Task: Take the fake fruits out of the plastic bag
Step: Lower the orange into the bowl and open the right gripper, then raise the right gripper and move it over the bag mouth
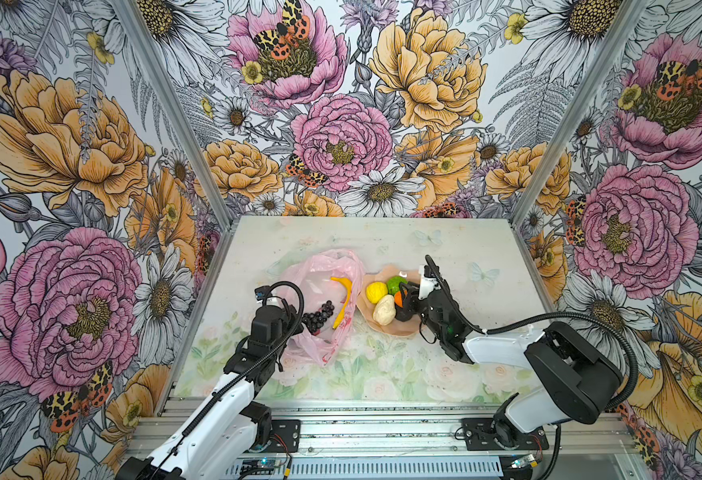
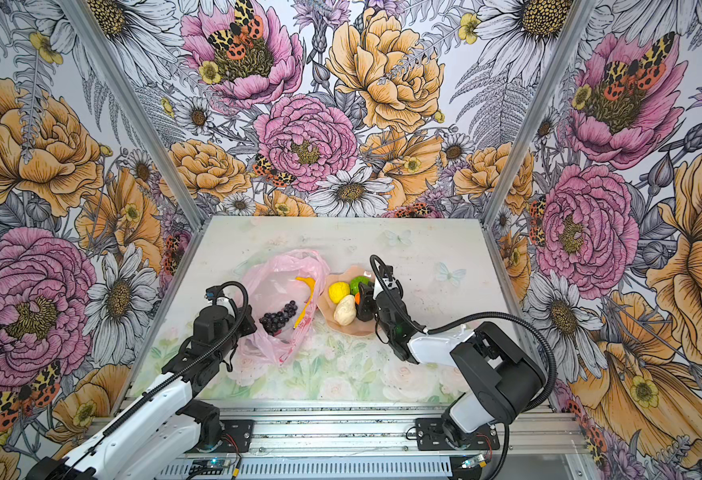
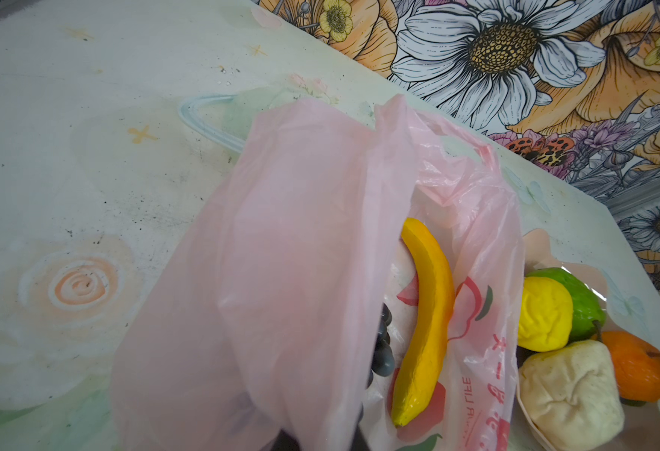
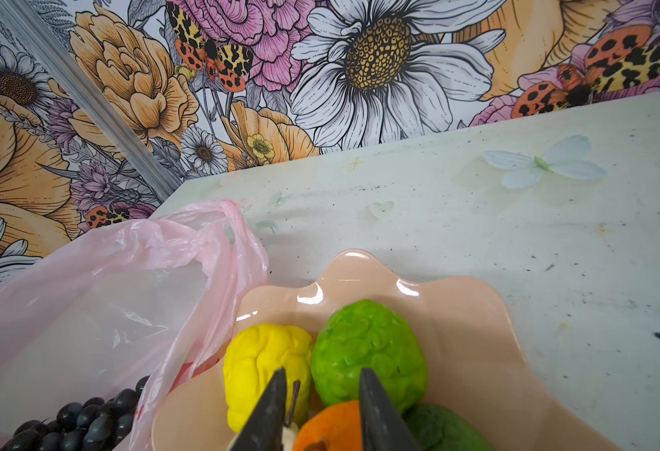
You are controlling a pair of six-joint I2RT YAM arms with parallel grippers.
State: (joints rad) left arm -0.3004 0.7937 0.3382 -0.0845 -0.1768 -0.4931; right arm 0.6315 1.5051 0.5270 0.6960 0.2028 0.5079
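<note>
My right tool (image 4: 322, 371) stands slightly spread over the orange (image 4: 332, 425) in the dish (image 4: 476, 332). I should rise straight up, clear of its stem. My left tool (image 1: 293, 322), pressed together, seems to pinch the plastic bag (image 1: 320, 266) by its rim. The banana (image 1: 343, 299) and grape bunch (image 1: 320, 316) lie inside.

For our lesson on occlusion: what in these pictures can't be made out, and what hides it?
- Grape bunch: left wrist view, mostly behind a raised flap of the plastic bag.
- Avocado: right wrist view, cut by the frame edge; in both top views, behind the right tool.
</note>
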